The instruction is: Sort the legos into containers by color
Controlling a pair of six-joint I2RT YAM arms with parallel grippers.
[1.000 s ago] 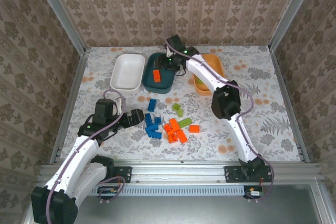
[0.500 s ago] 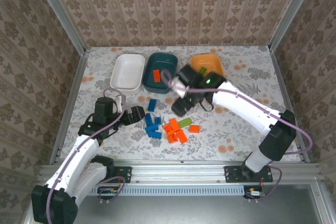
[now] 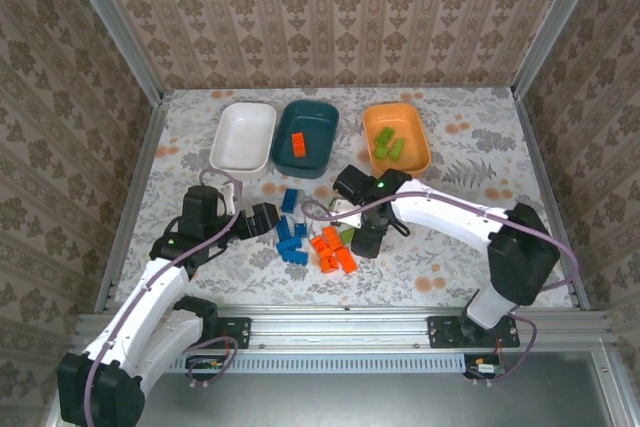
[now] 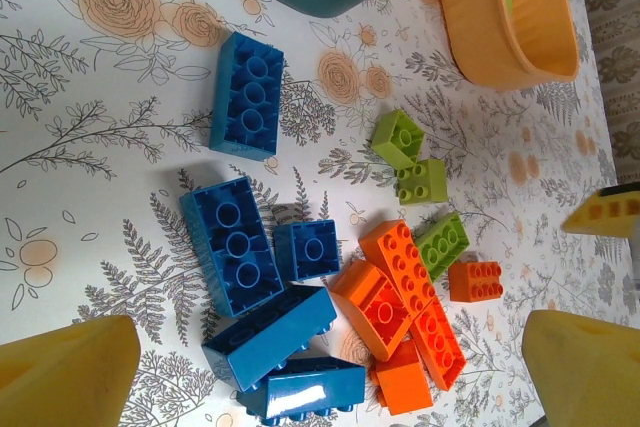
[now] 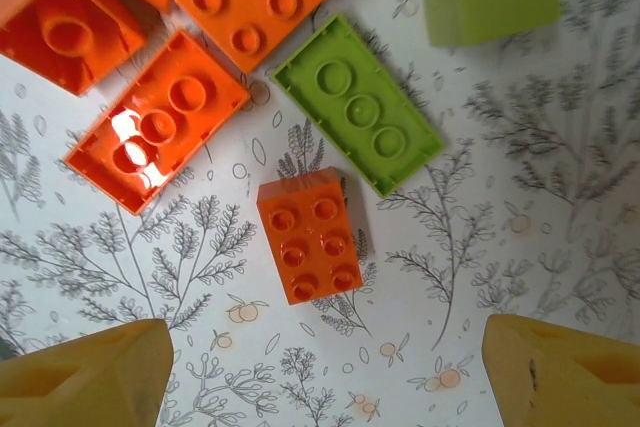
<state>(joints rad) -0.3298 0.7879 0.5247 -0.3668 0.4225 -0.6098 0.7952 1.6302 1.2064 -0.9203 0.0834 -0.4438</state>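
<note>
From above, the white bin, teal bin and orange bin stand in a row at the far side of the tabletop. One orange brick lies in the teal bin and green bricks lie in the orange one. Nearer the arms, loose blue bricks and orange bricks lie in a cluster. The left hand is raised just left of the blue ones, and the right hand is down at the cluster's right edge. In the left wrist view, the yellow fingers stand wide apart and hold nothing. Blue bricks lie ahead of them, with orange and green beyond. In the right wrist view, the fingers are likewise spread wide and empty. A small orange brick lies flat on the tabletop between and just ahead of them, apart from both, beside a flat green brick.
</note>
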